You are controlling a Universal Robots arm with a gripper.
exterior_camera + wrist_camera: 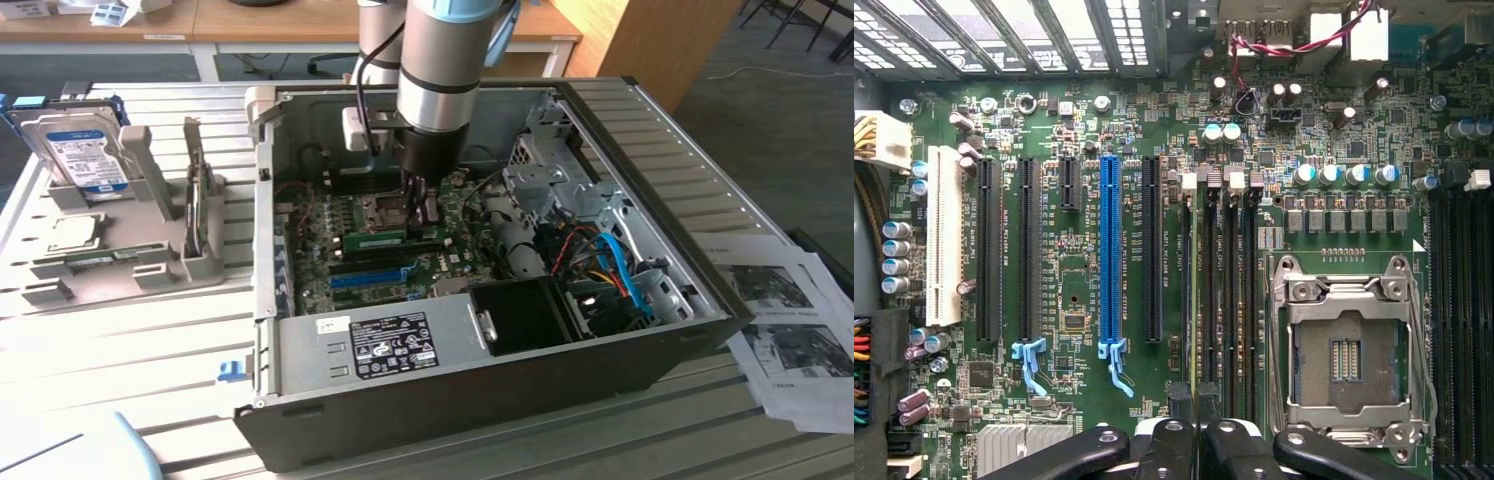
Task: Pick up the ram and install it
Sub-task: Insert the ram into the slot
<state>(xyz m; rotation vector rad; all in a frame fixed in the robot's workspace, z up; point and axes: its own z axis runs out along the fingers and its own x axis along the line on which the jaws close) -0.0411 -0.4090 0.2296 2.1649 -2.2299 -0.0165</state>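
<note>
The ram is a narrow green stick standing on edge along the memory slots of the motherboard inside the open computer case. In the wrist view the ram shows as a thin edge running away from my fingertips, between the black slots. My gripper reaches straight down into the case at the stick's end nearer the exterior view's right. In the wrist view the gripper has its black fingers pressed close together on that edge. Whether the stick is fully seated cannot be told.
An empty processor socket lies beside the slots, and a blue expansion slot on the other side. The case also holds the power supply, cables and a drive cage. Outside stand a grey fixture with a hard drive, and papers.
</note>
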